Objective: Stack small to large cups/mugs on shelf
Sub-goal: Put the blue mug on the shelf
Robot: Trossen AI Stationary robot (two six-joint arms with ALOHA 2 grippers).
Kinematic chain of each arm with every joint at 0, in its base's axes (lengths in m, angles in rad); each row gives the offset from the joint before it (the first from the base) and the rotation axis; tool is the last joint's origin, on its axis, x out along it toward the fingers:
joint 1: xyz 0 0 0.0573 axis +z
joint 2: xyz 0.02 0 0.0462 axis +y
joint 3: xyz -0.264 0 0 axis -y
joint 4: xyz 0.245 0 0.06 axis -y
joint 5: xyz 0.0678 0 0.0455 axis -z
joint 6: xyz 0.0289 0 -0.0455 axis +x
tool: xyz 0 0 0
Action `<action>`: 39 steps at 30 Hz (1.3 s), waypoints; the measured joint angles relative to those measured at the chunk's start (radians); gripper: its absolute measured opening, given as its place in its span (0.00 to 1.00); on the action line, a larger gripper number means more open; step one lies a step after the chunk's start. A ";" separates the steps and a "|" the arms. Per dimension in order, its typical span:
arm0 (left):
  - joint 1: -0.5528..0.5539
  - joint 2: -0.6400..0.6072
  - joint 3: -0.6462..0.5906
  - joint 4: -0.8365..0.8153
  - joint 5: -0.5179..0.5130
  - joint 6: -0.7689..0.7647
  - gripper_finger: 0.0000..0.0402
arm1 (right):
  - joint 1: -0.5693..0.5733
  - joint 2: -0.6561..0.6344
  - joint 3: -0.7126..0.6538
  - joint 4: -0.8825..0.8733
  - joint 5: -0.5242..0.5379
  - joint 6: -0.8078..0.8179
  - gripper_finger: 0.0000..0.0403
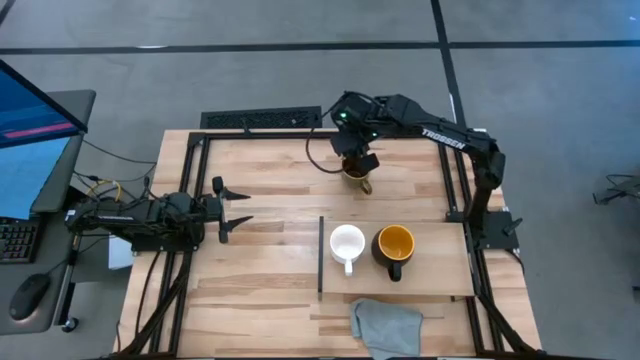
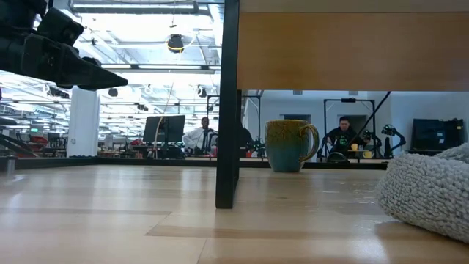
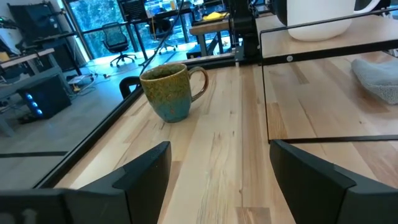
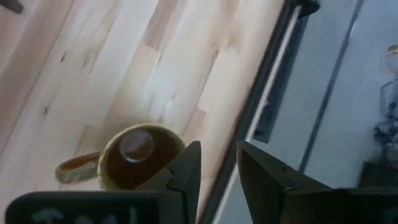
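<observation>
On the wood table [image 1: 260, 180], I see the right gripper [image 1: 360, 163], jaws partly open and empty, directly above the olive-brown mug [image 1: 355, 175]; its handle [image 1: 365, 186] points toward the shelf [image 1: 440, 275].

The olive-brown mug [image 1: 355, 171] stood upright on the table directly beneath the right gripper [image 1: 358, 160], its dark inside showing, apart from the parted fingers; the white mug [image 1: 347, 243] and black, yellow-lined mug [image 1: 395, 245] stood upright side by side on the shelf [image 1: 440, 262], well apart from that gripper.

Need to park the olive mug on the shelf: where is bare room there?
The shelf is bare right of the black mug and along its front edge above the grey cloth. Its left part is crowded by the white mug.
</observation>
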 joint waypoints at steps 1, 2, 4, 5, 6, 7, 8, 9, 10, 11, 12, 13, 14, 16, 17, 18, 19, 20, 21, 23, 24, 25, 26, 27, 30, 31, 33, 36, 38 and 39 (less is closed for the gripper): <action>0.000 0.000 0.000 0.000 0.000 0.000 0.66 | -0.002 0.010 -0.002 -0.009 0.002 0.014 0.31; 0.000 0.000 0.000 0.000 0.000 0.000 0.66 | -0.004 0.023 -0.003 -0.017 0.004 0.027 0.31; 0.000 0.000 0.000 0.000 0.000 0.000 0.66 | -0.006 0.051 -0.001 -0.015 0.004 0.037 0.31; 0.000 0.000 0.000 0.000 0.000 0.000 0.66 | -0.007 0.065 -0.001 -0.021 0.008 0.031 0.31; 0.000 0.000 0.000 0.000 0.000 0.000 0.66 | -0.006 0.082 -0.001 -0.021 0.011 0.024 0.31; 0.000 0.000 0.000 0.000 0.000 -0.001 0.66 | -0.005 0.096 -0.001 -0.018 0.014 0.015 0.31; 0.000 0.000 0.000 0.000 0.000 -0.001 0.66 | -0.003 0.106 -0.002 -0.018 0.015 0.007 0.31; 0.000 0.000 0.000 0.000 0.000 -0.002 0.66 | -0.003 0.114 -0.002 -0.020 0.016 0.005 0.31; 0.000 0.000 0.000 0.000 0.000 -0.002 0.66 | -0.003 0.122 -0.001 -0.017 0.020 0.005 0.31; 0.000 0.000 0.000 0.000 0.000 -0.002 0.66 | -0.002 0.131 -0.001 -0.016 0.024 0.005 0.31; 0.000 0.000 0.000 0.000 0.001 -0.002 0.66 | -0.002 0.141 -0.001 -0.018 0.027 0.004 0.31; 0.000 0.000 0.000 0.000 0.000 -0.002 0.66 | -0.002 0.150 -0.001 -0.018 0.032 0.004 0.31; 0.000 0.000 0.000 0.000 0.000 -0.003 0.66 | -0.003 0.159 -0.002 -0.018 0.038 0.004 0.31; 0.000 0.000 0.000 0.000 0.001 -0.003 0.66 | -0.003 0.161 -0.002 -0.016 0.048 0.007 0.31; 0.000 0.000 0.000 0.000 0.000 -0.004 0.66 | -0.003 0.160 -0.002 -0.011 0.053 0.015 0.31; 0.000 0.000 0.000 0.000 0.000 -0.005 0.66 | -0.003 0.160 -0.001 -0.003 0.054 0.028 0.31; 0.000 0.000 0.000 0.000 0.001 -0.005 0.66 | -0.003 0.160 -0.001 0.005 0.053 0.043 0.31; 0.000 0.000 0.000 0.000 0.000 -0.005 0.66 | -0.003 0.160 -0.002 0.009 0.053 0.057 0.31; 0.000 0.000 0.000 0.000 0.000 -0.005 0.66 | -0.003 0.159 -0.001 0.008 0.053 0.065 0.31; 0.000 0.000 0.000 0.000 0.000 -0.005 0.66 | -0.003 0.151 -0.001 0.007 0.053 0.071 0.31; 0.000 0.000 0.000 0.000 0.000 -0.005 0.66 | -0.003 0.149 -0.001 0.008 0.053 0.071 0.31; 0.000 0.000 0.000 0.000 0.000 -0.005 0.66 | -0.003 0.148 -0.001 0.008 0.053 0.071 0.31; 0.000 0.000 0.000 0.000 0.000 -0.005 0.66 | -0.003 0.149 -0.001 0.007 0.053 0.070 0.31; 0.000 0.000 0.000 0.000 0.000 -0.005 0.66 | -0.003 0.149 -0.001 0.004 0.053 0.066 0.32; 0.000 0.000 0.000 0.000 0.000 -0.005 0.66 | -0.003 0.149 -0.001 -0.006 0.053 0.041 0.34; 0.000 0.000 0.000 0.000 0.000 -0.005 0.66 | -0.003 0.149 -0.001 -0.008 0.053 0.034 0.36; 0.000 0.000 0.000 0.000 0.000 -0.005 0.66 | -0.002 0.149 -0.001 -0.006 0.053 0.030 0.40; 0.000 0.000 0.000 0.000 0.000 -0.005 0.66 | -0.002 0.149 -0.001 -0.005 0.053 0.034 0.48; 0.000 0.000 0.000 0.000 0.000 -0.005 0.66 | -0.002 0.149 -0.001 -0.005 0.052 0.046 0.52; 0.000 0.000 0.000 0.000 0.000 -0.005 0.66 | -0.002 0.149 -0.001 -0.005 0.052 0.060 0.55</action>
